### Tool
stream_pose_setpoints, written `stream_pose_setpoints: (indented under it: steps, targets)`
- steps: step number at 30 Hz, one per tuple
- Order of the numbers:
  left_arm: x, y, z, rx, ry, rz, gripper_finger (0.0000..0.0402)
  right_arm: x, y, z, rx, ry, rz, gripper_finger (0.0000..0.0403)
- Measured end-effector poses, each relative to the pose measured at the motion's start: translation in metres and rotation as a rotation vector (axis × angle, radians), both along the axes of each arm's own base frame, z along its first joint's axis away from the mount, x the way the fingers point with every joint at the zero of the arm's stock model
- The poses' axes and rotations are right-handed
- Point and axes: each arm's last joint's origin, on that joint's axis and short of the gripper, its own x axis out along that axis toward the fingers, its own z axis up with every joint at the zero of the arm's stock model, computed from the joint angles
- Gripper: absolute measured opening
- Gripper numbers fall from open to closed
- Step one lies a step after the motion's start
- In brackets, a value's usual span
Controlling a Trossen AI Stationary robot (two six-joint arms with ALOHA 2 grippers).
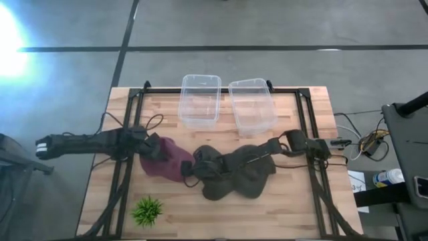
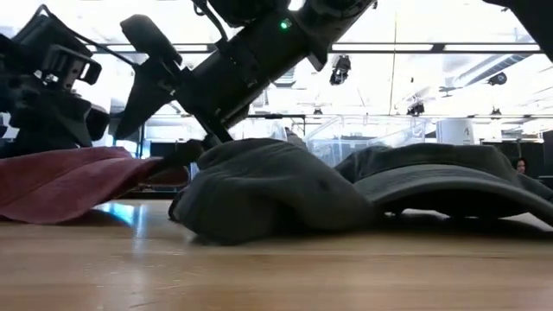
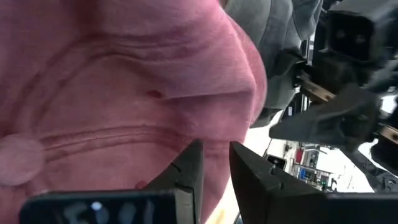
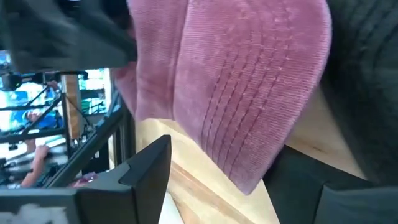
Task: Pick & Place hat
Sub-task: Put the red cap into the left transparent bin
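Note:
A maroon corduroy hat lies on the wooden table, left of a heap of dark olive hats. My left gripper reaches in from the table's left and is shut on the maroon hat's left side. My right gripper stretches from the right over the olive hats. It is open, with its fingers standing on either side of the maroon brim. In the low view the maroon hat rests on the table beside the olive hats. My left gripper pinches the maroon hat's cloth between its two fingers, at the hat's left side, slanting down from the table's left. One layer or several, I cannot tell. The hat's lower part stays on the table.
Two clear plastic bins stand side by side at the table's far edge. A small green artificial plant sits near the front left corner. Black frame rails run along both sides of the table.

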Motion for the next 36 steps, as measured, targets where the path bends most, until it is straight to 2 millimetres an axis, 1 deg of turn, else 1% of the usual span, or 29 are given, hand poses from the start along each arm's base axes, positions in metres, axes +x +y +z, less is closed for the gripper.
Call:
stream_pose_setpoints:
  steps: [2,4,7,10,12,14,15,17,19,22,24,26,30,32,35,36]
  targets:
    - [0.004,0.000,0.000,0.002,-0.011,-0.007,0.0071,0.003,-0.003,0.005,-0.028,-0.014,0.016,0.0211]
    - [0.009,0.000,0.001,0.005,-0.034,-0.014,0.0071,0.006,-0.005,0.010,-0.051,-0.026,0.038,0.0187]
    - [0.016,0.000,0.004,0.011,-0.082,-0.019,0.0071,0.008,-0.009,0.014,-0.076,-0.025,0.049,0.0140]
    - [0.021,0.000,0.005,0.015,-0.107,-0.024,0.0071,0.009,-0.016,0.013,-0.078,-0.022,0.039,0.0091]
    - [0.024,0.000,0.004,0.016,-0.109,-0.020,0.0070,0.009,-0.020,0.012,-0.098,-0.014,0.046,0.0061]
    - [0.026,0.000,0.003,0.012,-0.103,-0.021,0.0070,0.007,-0.021,0.016,-0.128,-0.013,0.068,0.0035]
    - [0.027,0.000,0.005,0.012,-0.104,-0.027,0.0070,0.006,-0.021,0.020,-0.148,-0.015,0.081,0.0022]
    - [0.031,0.001,0.016,0.031,-0.145,-0.039,0.0070,0.000,-0.021,0.035,-0.190,0.015,0.114,0.0015]
    - [0.035,0.001,0.030,0.047,-0.192,-0.045,0.0070,-0.011,-0.022,0.051,-0.237,0.082,0.154,0.0015]
    - [0.042,0.002,0.062,0.085,-0.306,-0.056,0.0070,-0.034,-0.018,0.077,-0.332,0.196,0.212,0.0015]
    - [0.045,0.002,0.085,0.124,-0.382,-0.070,0.0070,-0.049,-0.015,0.100,-0.403,0.217,0.260,0.0015]
    - [0.046,0.003,0.108,0.170,-0.456,-0.084,0.0070,-0.066,-0.011,0.129,-0.468,0.191,0.267,0.0015]
    - [0.042,0.001,0.156,0.283,-0.632,-0.114,0.0070,-0.098,-0.011,0.186,-0.606,0.095,0.186,0.0014]
    - [0.037,0.000,0.179,0.352,-0.722,-0.130,0.0070,-0.113,-0.015,0.209,-0.668,0.059,0.125,0.0014]
    - [0.029,-0.001,0.209,0.459,-0.842,-0.145,0.0071,-0.132,-0.028,0.237,-0.797,0.048,-0.013,0.0014]
    - [0.025,-0.002,0.218,0.494,-0.877,-0.146,0.0071,-0.136,-0.034,0.243,-0.848,0.069,-0.072,0.0014]
